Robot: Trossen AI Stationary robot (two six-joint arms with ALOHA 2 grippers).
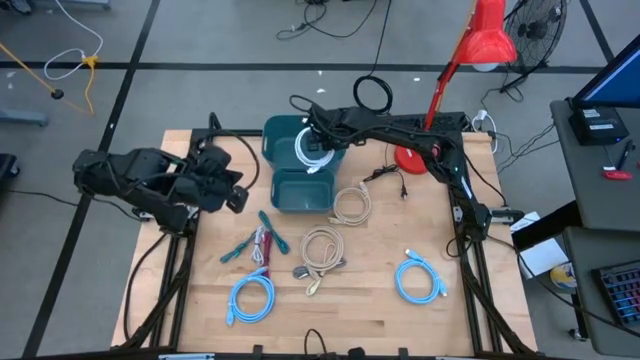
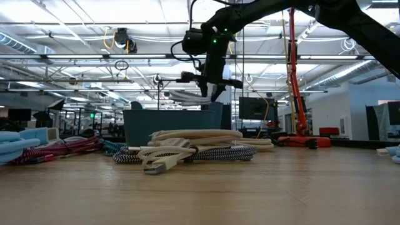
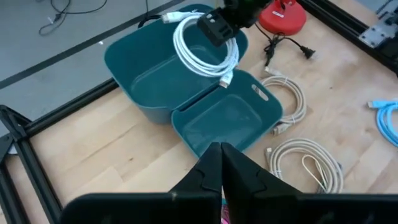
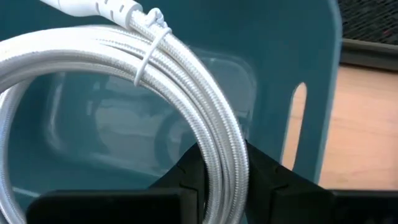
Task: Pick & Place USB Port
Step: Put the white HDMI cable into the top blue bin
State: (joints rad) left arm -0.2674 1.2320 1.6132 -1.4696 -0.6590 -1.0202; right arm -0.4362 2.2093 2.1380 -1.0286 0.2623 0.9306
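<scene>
A white USB cable (image 1: pixel 310 153), tied into a coil, hangs from my right gripper (image 1: pixel 313 133) above the far one of two teal bins (image 1: pixel 283 135). The left wrist view shows the coil (image 3: pixel 205 48) over that bin (image 3: pixel 140 68), with one plug (image 3: pixel 227 78) dangling toward the near bin (image 3: pixel 224 121). In the right wrist view the coil (image 4: pixel 124 56) fills the frame in front of the bin wall (image 4: pixel 292 56). My left gripper (image 1: pixel 236 196) waits shut, left of the bins, and touches nothing. My right gripper (image 4: pixel 221 169) pinches the bundled strands (image 4: pixel 219 143) on one side of the white coil between its two fingers (image 4: pixel 186 174). The fingers come from above and lie across the strands. The coil is lifted clear and hangs tilted over the far bin.
Near the bins lie two beige cable coils (image 1: pixel 350 205) (image 1: pixel 322 250), two blue coils (image 1: pixel 252 297) (image 1: pixel 418 278) and a bundle of teal and red cables (image 1: pixel 258 242). A red lamp base (image 1: pixel 410 158) and a black plug (image 1: pixel 385 175) sit right of the bins.
</scene>
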